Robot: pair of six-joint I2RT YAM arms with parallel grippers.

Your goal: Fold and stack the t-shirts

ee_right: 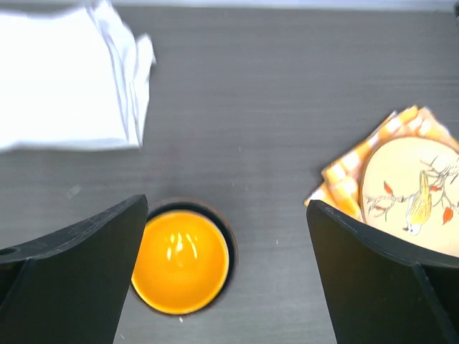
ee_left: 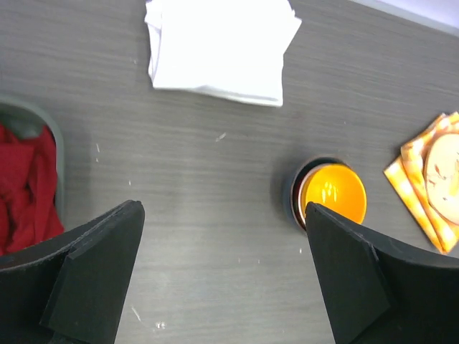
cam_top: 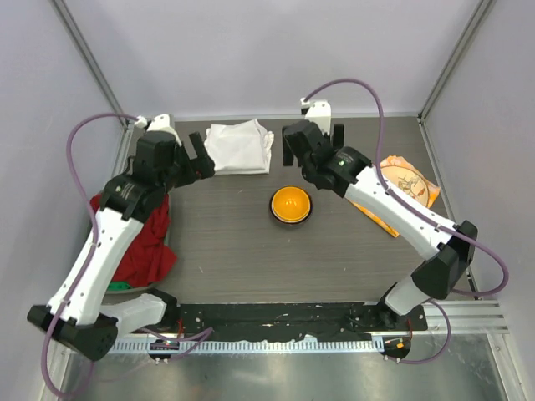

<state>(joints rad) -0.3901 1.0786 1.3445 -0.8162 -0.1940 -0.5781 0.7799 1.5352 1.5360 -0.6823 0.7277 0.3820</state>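
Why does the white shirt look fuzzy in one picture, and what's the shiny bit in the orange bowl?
Right wrist view: the white shirt is blurred and washed out; glare glints in the bowl. Left wrist view: sharper shirt, same glint.

setting: robotics lab cell | cues: plain white enclosure walls (cam_top: 251,50); metal corner posts (cam_top: 89,58); aluminium mounting rail (cam_top: 472,316)

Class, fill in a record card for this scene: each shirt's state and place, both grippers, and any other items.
white t-shirt: folded, far middle
red t-shirt: crumpled, in bin at left
green t-shirt: a scrap showing at the red one's near edge
left gripper: open, empty
right gripper: open, empty
other items: orange bowl at centre, patterned cloth at right
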